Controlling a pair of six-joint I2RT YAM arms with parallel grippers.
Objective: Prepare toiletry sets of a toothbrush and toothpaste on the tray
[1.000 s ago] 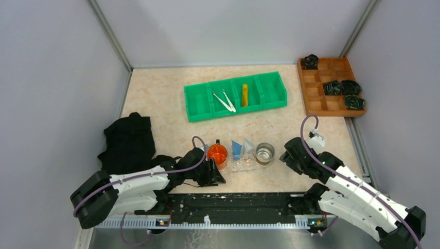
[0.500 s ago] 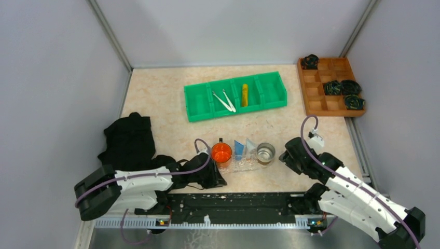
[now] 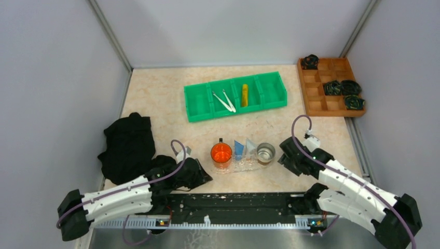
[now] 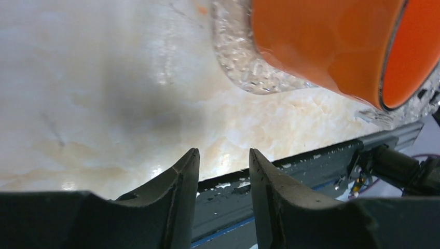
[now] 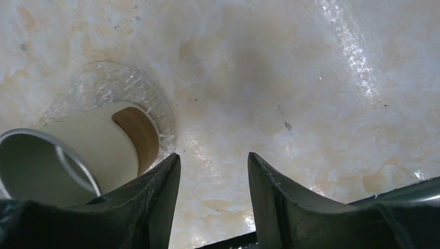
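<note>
Top external: the tray holds an orange cup, seemingly two toothpaste tubes, and a metal cup; left hand and right hand flank it, both spread, empty.

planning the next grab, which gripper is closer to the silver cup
Right. The right gripper sits just right of the silver cup; the left gripper is beyond the orange cup, across the tray.

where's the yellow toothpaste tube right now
In the top view, the yellow toothpaste tube lies in the green bin at the back centre, one compartment right of the two white toothbrushes.
</note>
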